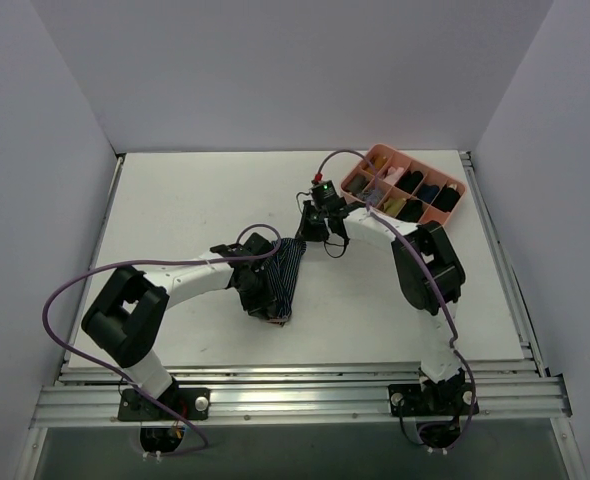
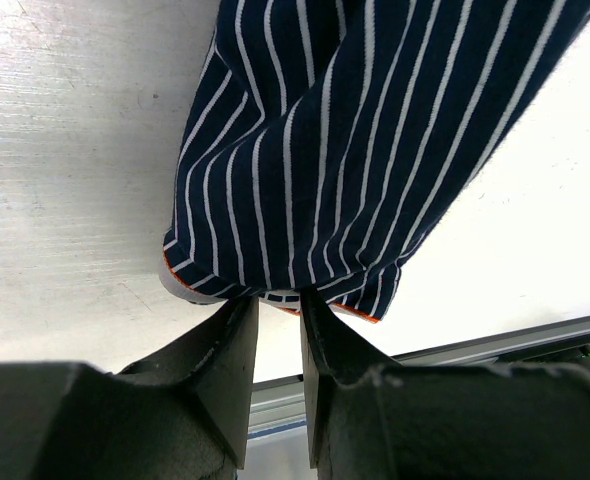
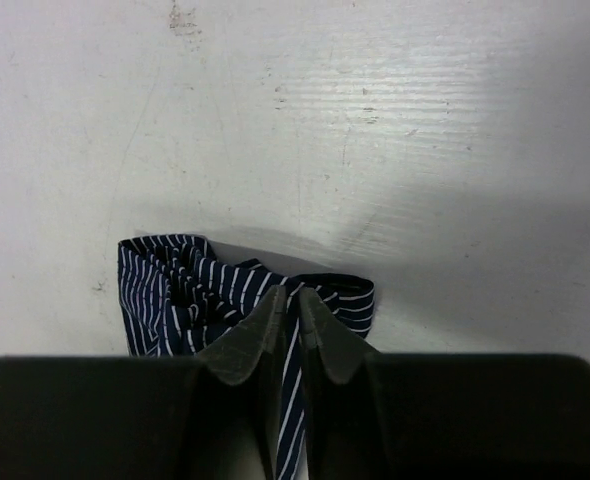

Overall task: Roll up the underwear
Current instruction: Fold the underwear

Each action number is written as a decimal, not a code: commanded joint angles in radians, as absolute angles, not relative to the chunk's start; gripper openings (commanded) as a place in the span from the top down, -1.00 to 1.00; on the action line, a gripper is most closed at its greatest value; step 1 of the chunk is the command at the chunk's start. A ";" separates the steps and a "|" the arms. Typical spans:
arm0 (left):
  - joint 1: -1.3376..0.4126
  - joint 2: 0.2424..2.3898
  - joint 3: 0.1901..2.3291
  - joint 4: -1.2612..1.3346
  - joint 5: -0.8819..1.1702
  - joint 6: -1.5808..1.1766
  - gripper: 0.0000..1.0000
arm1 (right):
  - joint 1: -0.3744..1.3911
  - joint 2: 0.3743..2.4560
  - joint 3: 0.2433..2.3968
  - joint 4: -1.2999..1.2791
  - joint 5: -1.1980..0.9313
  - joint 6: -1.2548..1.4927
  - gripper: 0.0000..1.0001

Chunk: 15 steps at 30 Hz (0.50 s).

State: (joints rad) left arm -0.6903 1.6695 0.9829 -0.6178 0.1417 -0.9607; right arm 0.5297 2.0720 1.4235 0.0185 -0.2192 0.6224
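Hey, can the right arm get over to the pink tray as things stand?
Probably, but not freely: nothing lies between the right gripper and the pink tray close by, yet it is shut on the underwear.

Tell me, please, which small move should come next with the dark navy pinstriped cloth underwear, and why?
Probably the right gripper should carry its end over toward the left gripper, starting the roll: both pinch opposite ends of the dark navy pinstriped cloth underwear, which is spread between them.
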 commanded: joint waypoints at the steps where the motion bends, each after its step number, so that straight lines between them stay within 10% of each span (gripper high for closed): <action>1: -0.698 1.684 0.962 -0.670 0.100 -0.939 0.38 | 0.554 2.008 1.422 0.027 -0.262 0.629 0.78; 15: -0.698 1.698 0.977 -0.673 0.103 -0.937 0.38 | 0.632 1.942 1.361 0.092 -0.196 0.678 0.62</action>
